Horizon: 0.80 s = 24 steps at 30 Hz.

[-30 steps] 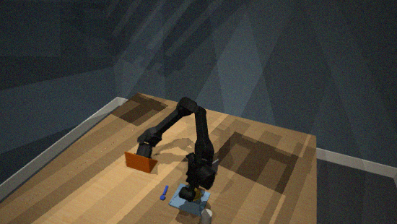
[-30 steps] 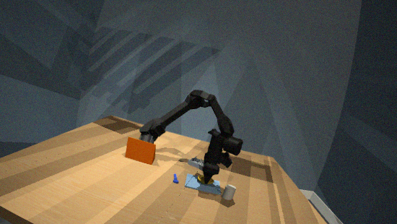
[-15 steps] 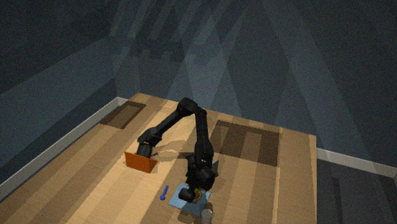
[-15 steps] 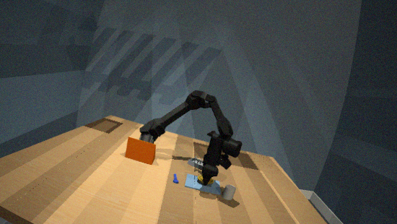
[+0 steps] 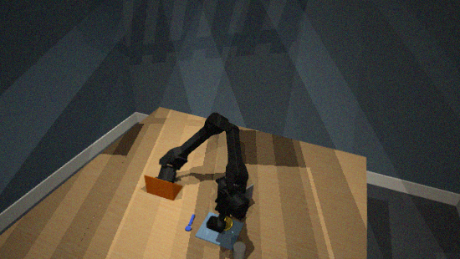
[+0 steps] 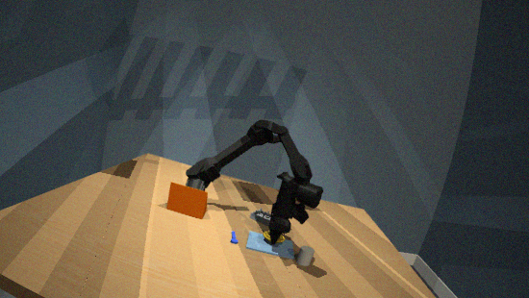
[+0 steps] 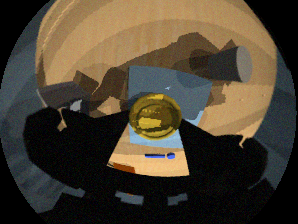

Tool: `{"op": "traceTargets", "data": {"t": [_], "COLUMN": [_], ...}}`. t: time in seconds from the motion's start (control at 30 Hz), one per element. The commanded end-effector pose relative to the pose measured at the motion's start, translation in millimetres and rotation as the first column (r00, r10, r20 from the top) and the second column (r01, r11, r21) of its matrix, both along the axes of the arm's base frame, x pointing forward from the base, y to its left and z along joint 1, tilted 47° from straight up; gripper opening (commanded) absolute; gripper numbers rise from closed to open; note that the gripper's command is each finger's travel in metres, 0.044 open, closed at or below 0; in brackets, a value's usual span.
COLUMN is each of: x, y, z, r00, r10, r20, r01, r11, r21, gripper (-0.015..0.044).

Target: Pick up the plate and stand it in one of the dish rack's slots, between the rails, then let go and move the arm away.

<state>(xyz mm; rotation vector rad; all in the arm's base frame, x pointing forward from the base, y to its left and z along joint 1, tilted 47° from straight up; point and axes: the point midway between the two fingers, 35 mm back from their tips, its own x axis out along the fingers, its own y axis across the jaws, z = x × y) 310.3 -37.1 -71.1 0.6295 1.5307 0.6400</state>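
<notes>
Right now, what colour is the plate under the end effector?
Yellow-gold; the plate shows best in the wrist view, lying on a light blue mat.

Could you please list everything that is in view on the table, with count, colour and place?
Plate: one, yellow, lying on the blue mat, under the gripper.
Mat: one, light blue, near the front edge of the table.
Spoon: one, blue, on the wood just beside the mat.
Cup: one, grey, standing upright by the mat's other end.
Box: one, orange, standing by the arm's base.
Dish rack: one, dark, mostly hidden behind the arm.
Table: one, striped wood.
Arm: one, black, bent over the mat.
Gripper: one, black, shut on the plate.
</notes>
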Motion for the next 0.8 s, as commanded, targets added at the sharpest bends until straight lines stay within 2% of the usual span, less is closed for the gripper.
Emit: {"op": "traceTargets", "data": {"t": [0.0,0.13,0.77], "x": [7,10,14], "y": [-18,-32,-90], "z": [12,24,80], "r00": [1.000,1.000,1.000], "r10": [-0.004,-0.005,-0.003], "r20": [0.016,0.015,0.014], "r01": [0.004,0.005,0.004], "r11": [1.000,1.000,1.000], "r21": [-0.011,-0.013,-0.012], "gripper": [0.0090,0.0000,0.0000]}}
